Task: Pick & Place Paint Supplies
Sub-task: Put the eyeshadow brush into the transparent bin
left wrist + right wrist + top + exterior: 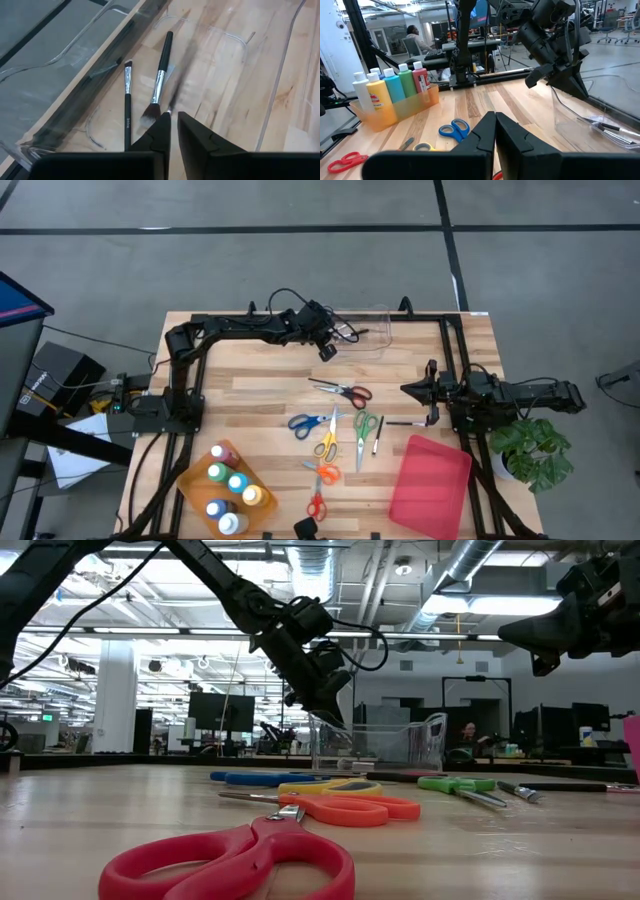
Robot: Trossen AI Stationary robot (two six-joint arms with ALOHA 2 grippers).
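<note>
My left gripper (327, 353) hangs over a clear bin (368, 330) at the table's far edge, fingers slanting down, a thin dark brush (181, 75) blurred at its tips (173, 125). Two more brushes (127, 100) (161, 75) lie flat on the bin's floor. Several scissors with coloured handles (330, 435) lie flat mid-table, beside them a dark brush (378, 435). Paint bottles (230, 485) stand in an orange tray at the near left. My right gripper (405, 389) waits shut and empty at the right, above the table. My left gripper has the thin brush's near end (170, 112) between its two fingertips, with only a narrow gap between them. The fingers slant down into the bin from the table's far left. The rest of the brush is blurred and reaches down toward the bin's floor.
A red tray (432, 485) lies at the near right, a potted plant (535, 450) just off the right edge. Black frame rails (455, 360) run along the table's sides. Bare wood lies between the bin and the scissors.
</note>
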